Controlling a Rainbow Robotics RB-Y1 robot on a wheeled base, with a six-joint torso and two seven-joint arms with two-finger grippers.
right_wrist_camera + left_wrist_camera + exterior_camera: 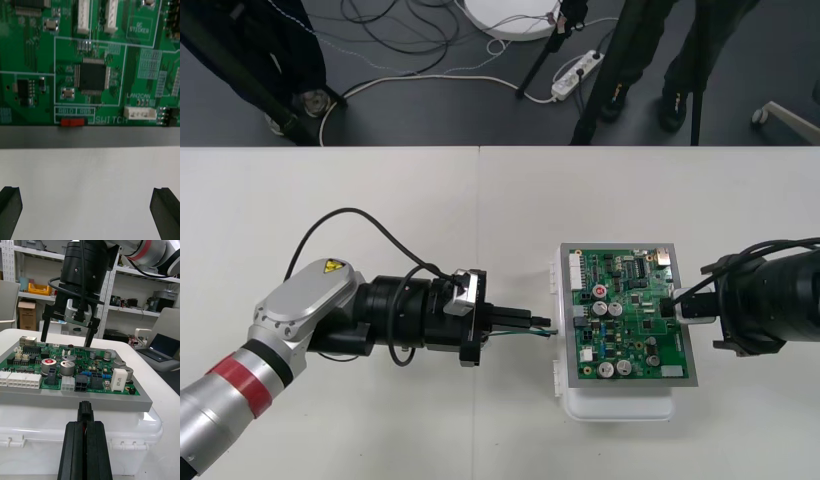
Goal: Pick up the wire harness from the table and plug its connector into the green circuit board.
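The pale bench (380,200) is spread beneath it all, and on it the green circuit board (630,320) is carried flat on its white base (620,405). At the board's right edge the right end effector (680,308) is poised, its fingers held wide apart. From the left, the left end effector (532,322) is levelled at the base's left side, clamped on the wire harness (544,329). The small black plug (85,410) is pinched at the fingertips, just beside the board and not seated in it.

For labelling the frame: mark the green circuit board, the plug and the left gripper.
green circuit board (630,318): front view, middle of its face.
plug (85,410): left wrist view, its black end.
left gripper (85,426): left wrist view, between its fingertips.
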